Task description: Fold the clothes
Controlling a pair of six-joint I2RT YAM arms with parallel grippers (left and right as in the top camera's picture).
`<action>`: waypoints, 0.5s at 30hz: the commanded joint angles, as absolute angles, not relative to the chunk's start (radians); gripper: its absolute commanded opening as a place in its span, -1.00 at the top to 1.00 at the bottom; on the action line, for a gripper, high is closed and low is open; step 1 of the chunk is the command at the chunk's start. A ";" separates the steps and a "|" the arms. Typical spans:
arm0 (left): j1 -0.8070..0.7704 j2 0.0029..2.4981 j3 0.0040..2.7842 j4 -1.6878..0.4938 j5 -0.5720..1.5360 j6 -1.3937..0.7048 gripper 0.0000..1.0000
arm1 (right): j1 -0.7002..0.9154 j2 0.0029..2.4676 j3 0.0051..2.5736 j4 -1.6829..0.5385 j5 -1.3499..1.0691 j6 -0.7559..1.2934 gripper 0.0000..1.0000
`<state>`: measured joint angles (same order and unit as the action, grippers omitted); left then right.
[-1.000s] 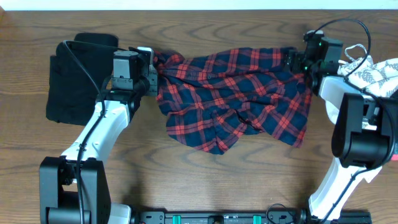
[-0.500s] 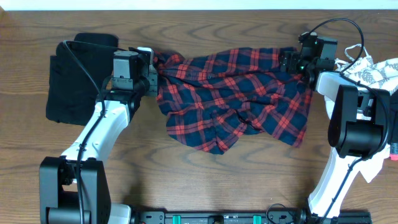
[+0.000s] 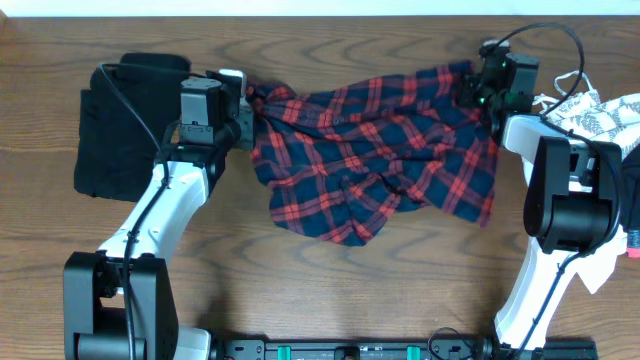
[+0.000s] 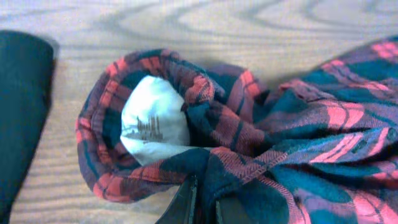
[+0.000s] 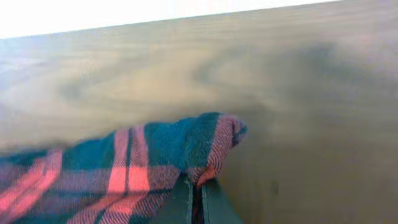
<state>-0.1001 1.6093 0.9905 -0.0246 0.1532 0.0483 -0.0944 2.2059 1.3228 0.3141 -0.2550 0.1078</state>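
A red-and-navy plaid shirt lies crumpled across the middle of the wooden table. My left gripper is shut on the shirt's collar end at the left. In the left wrist view the white neck label shows inside the bunched collar, just above my left gripper. My right gripper is shut on the shirt's far right corner, lifted slightly. In the right wrist view a plaid corner sticks up from between the closed fingers of my right gripper.
A folded black garment lies at the left, beside my left arm. A white leaf-print garment lies at the right edge behind my right arm. The table's far edge runs close behind both grippers.
My right gripper moved left onto the shirt's right corner and shut on it. That corner has moved toward the far edge. The left gripper has held still.
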 commanded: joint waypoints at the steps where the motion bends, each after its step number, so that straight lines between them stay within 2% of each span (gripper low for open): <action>1: -0.098 1.605 1.001 -0.006 0.149 0.039 0.88 | -0.105 2.212 1.356 0.402 -0.198 0.255 0.99; 4: -0.098 1.605 1.001 -0.010 0.149 0.039 0.88 | -0.107 2.212 1.398 0.459 -0.198 0.284 0.98; 14: -0.098 1.605 1.001 0.003 0.148 0.039 0.88 | -0.094 2.212 1.546 0.456 -0.154 0.284 0.96; 15: -0.098 1.607 1.001 0.011 0.148 0.039 0.87 | -0.091 2.213 1.554 0.451 -0.125 0.284 0.67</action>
<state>-0.1005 1.6093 0.9905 -0.0036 0.1543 0.0483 -0.0940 2.2059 1.5101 0.4496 -0.2188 0.2714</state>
